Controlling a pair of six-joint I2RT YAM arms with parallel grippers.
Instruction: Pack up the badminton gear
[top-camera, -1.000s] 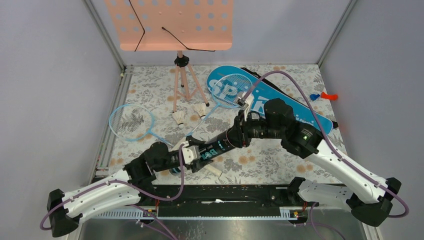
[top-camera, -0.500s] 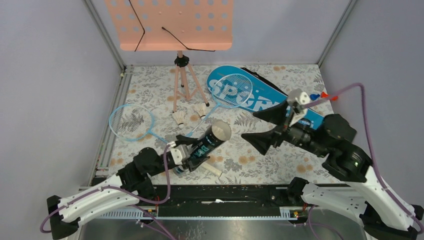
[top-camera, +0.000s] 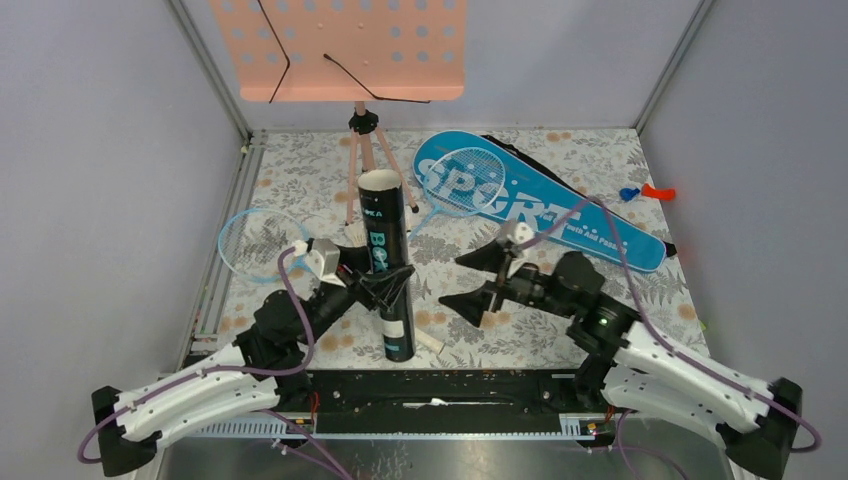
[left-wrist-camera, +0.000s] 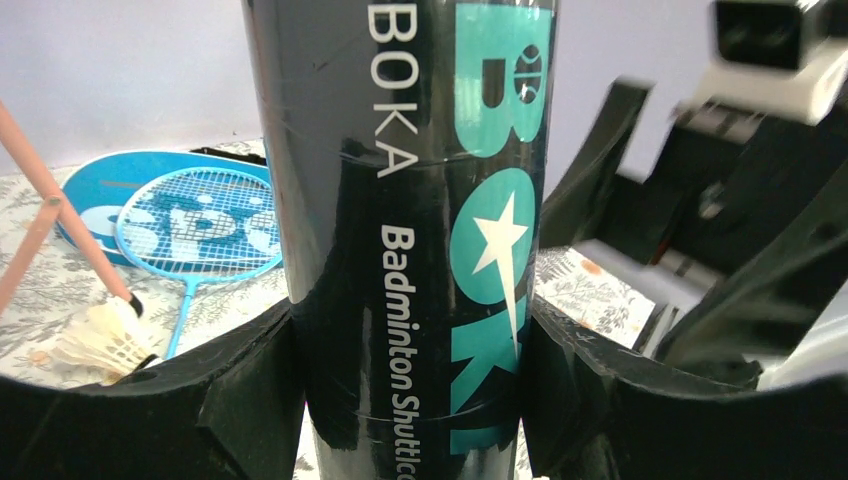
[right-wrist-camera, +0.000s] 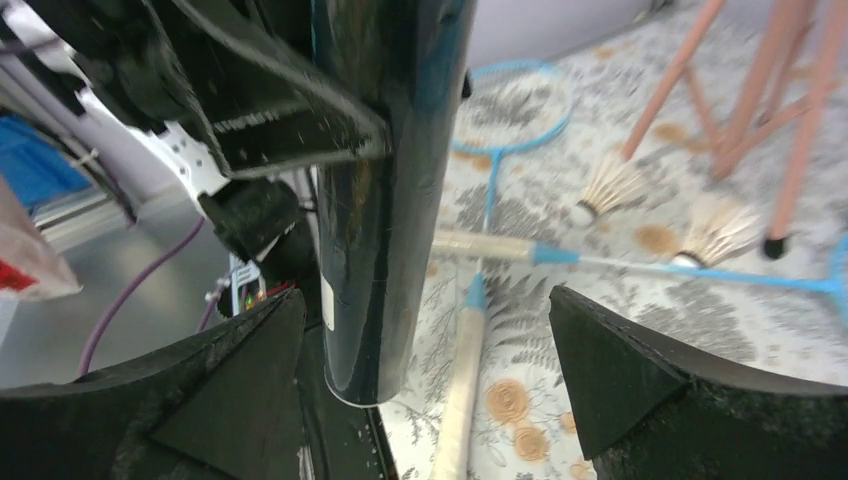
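The black tube (top-camera: 388, 262) with teal lettering stands upright near the table's front edge. My left gripper (top-camera: 386, 287) is shut round its lower middle, and in the left wrist view both fingers press against the tube (left-wrist-camera: 410, 230). My right gripper (top-camera: 474, 282) hangs wide open just right of the tube, not touching it. One light-blue racket (top-camera: 262, 243) lies at the left. The other racket (top-camera: 465, 180) rests with its head on the blue SPORT bag (top-camera: 560, 215). Two white shuttlecocks (right-wrist-camera: 610, 185) (right-wrist-camera: 715, 230) lie beyond the tube (right-wrist-camera: 385, 200), and a pale racket handle (right-wrist-camera: 460, 380) runs past its base.
The peach music stand (top-camera: 340, 45) rises at the back on its tripod (top-camera: 365, 165), just behind the tube. A small red and blue item (top-camera: 645, 190) lies near the right wall. Grey walls close in the floral table (top-camera: 560, 150) on three sides.
The left gripper has swung the tube from lying tilted to standing upright. The right gripper let go of the tube's end, opened wide, pulled back right, then came lower toward the tube.
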